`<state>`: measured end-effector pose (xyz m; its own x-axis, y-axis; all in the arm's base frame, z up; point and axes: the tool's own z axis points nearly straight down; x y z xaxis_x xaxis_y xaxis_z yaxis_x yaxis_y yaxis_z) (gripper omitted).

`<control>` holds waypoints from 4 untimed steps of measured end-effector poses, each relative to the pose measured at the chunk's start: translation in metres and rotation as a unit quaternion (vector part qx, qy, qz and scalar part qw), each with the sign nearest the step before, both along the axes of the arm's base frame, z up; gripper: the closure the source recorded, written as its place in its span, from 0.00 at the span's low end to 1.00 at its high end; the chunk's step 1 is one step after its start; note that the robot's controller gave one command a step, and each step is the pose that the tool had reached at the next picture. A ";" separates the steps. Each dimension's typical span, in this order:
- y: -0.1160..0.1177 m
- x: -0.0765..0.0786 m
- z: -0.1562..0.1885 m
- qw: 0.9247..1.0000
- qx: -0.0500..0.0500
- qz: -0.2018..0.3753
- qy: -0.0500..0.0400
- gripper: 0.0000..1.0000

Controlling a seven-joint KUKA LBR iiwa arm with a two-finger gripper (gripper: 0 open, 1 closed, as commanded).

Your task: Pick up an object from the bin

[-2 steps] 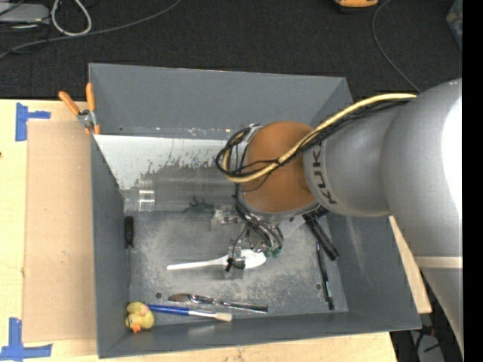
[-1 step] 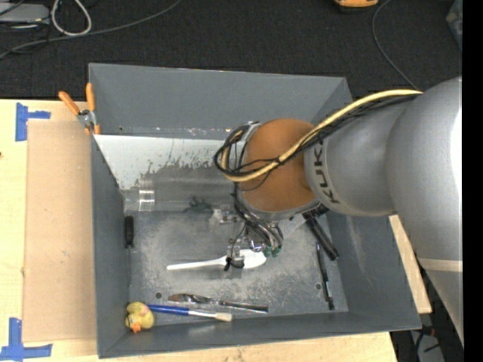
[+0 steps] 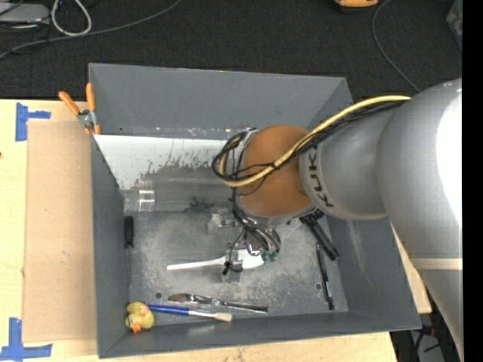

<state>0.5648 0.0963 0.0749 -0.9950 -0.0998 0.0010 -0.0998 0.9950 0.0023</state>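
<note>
**Robot hand point(image 3: 240, 261) low over white plastic utensil point(image 3: 192, 265)**

The hand sits near the middle of the grey bin point(image 3: 226, 96), at the 3 o'clock end of the utensil, which lies flat. Whether its grip is wide or narrow cannot be told. A yellow duck point(image 3: 138, 317) and a blue-handled brush point(image 3: 189, 311) lie toward 7 o'clock — black pens point(image 3: 324, 259) at 3, a clear tube point(image 3: 151, 196) at 10.

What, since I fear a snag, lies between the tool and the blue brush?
In the camera view, a slim silvery utensil lies beside the brush, then bare bin floor up to the tool.
</note>
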 end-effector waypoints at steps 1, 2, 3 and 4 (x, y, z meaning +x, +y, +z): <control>-0.023 -0.003 -0.005 0.997 0.000 0.078 -0.004 0.00; -0.005 -0.002 -0.004 1.000 0.001 0.020 0.000 1.00; -0.005 -0.002 -0.004 1.000 0.001 0.020 0.000 1.00; -0.005 -0.004 0.014 1.000 0.001 0.020 0.004 1.00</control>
<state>0.5604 0.0908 0.0885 -0.9902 -0.1394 0.0081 -0.1393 0.9902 0.0047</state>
